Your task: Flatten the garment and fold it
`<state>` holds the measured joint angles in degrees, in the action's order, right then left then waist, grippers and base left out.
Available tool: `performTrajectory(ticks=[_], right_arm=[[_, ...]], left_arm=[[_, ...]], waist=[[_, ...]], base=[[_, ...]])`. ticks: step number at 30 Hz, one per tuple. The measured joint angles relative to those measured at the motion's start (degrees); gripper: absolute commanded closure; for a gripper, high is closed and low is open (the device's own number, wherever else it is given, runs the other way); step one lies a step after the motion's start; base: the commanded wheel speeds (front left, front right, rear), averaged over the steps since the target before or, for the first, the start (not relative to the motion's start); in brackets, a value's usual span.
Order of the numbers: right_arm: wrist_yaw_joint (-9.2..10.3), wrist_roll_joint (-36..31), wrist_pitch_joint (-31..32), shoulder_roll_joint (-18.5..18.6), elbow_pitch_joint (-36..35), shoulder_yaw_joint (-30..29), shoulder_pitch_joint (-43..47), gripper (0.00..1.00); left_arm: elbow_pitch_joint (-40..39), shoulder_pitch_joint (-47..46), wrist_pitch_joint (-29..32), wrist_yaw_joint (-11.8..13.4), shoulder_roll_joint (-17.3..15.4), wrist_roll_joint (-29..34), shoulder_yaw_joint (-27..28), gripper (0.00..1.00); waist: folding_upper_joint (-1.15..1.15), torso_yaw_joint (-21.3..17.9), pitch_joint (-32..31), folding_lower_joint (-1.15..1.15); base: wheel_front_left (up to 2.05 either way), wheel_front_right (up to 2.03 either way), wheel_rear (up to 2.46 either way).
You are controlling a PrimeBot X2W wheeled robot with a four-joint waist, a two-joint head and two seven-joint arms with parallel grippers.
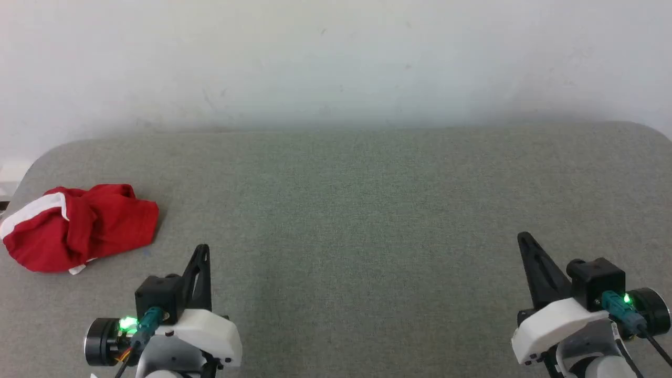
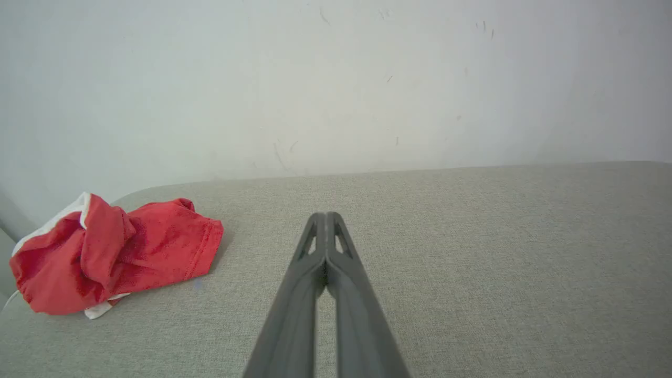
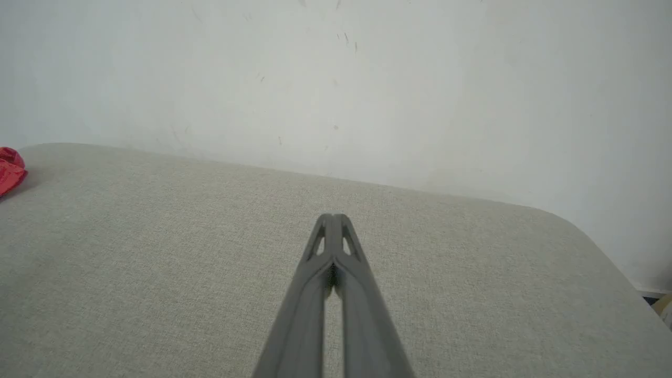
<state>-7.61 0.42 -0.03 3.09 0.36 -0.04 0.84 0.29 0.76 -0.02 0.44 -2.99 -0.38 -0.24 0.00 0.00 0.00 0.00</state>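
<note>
The garment (image 1: 79,226) is a crumpled red heap with white trim, lying at the far left of the grey table (image 1: 346,210). In the left wrist view the garment (image 2: 115,257) sits left of the fingers, apart from them. My left gripper (image 1: 203,249) hovers well above the table at the lower left, to the right of the heap and nearer me, shut and empty (image 2: 326,216). My right gripper (image 1: 522,237) stands at the lower right, far from the heap, shut with nothing in it (image 3: 332,217). A red sliver of the garment (image 3: 9,170) shows at the right wrist view's left edge.
A pale wall (image 1: 336,58) rises right behind the table's far edge. The table has rounded corners; its left edge runs close to the heap. Wide grey cloth surface stretches between the two grippers.
</note>
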Motion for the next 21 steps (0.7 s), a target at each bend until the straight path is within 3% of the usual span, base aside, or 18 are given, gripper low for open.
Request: performTrajectory(ticks=[21], right_arm=[[0.0,0.0,0.0,0.0,0.0,0.0,0.0,1.0]], left_arm=[[0.0,0.0,0.0,0.0,0.0,0.0,0.0,1.0]], waist=[[0.0,0.0,0.0,0.0]], base=[[0.0,0.0,0.0]])
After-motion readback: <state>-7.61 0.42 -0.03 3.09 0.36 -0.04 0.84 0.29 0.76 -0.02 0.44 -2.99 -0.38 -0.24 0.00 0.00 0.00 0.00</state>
